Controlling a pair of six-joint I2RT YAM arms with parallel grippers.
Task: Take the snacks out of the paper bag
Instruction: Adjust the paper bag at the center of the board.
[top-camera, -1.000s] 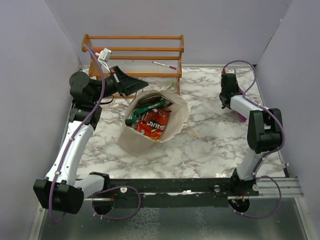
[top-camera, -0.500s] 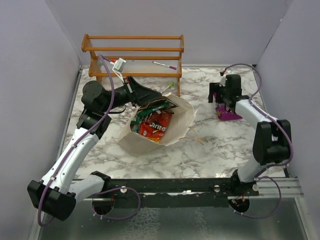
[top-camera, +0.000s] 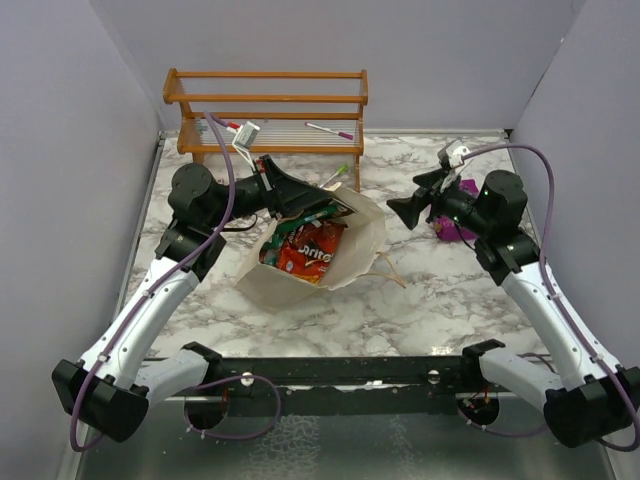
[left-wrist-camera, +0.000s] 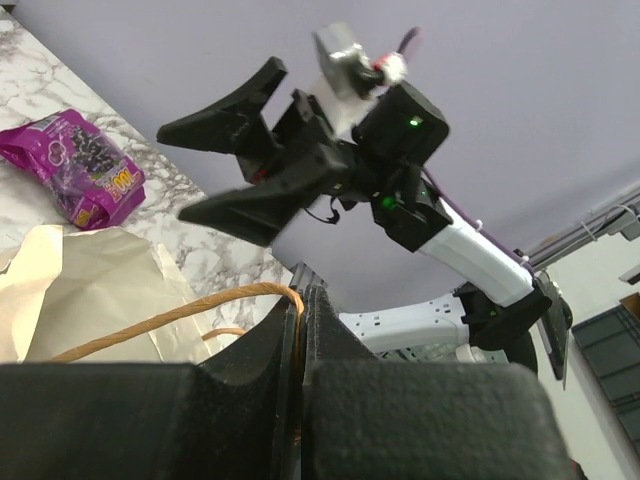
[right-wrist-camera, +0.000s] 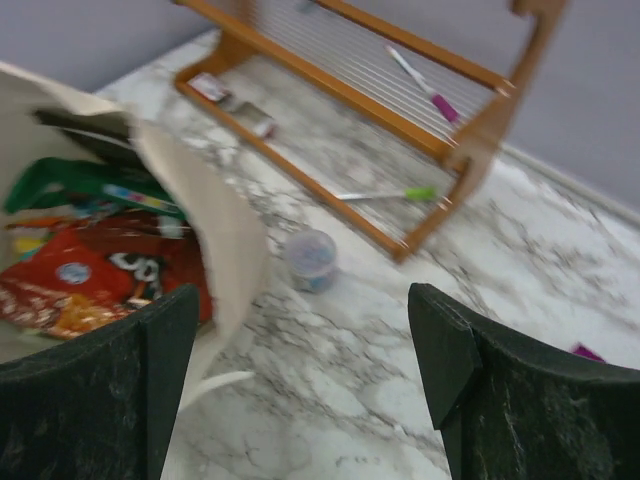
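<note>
Paper bag (top-camera: 268, 285), mouth open, snacks (top-camera: 305, 250) inside. Right of the bag your right tool (top-camera: 407, 200) gapes wide, facing them; at its far rim your left tool (left-wrist-camera: 303, 300) pinches the handle (left-wrist-camera: 190, 312). One purple packet (top-camera: 455, 229) lies farther right.

Robot lab test cell, not a home or shop: two robot arms (top-camera: 150, 300) bolted to a black rail (top-camera: 350, 370) at the table edge, marble-print tabletop (top-camera: 430, 290) boxed in on three sides by plain lavender panels (top-camera: 60, 150), wooden rack (top-camera: 265, 100) with a few pens (top-camera: 329, 130) at the back wall
</note>
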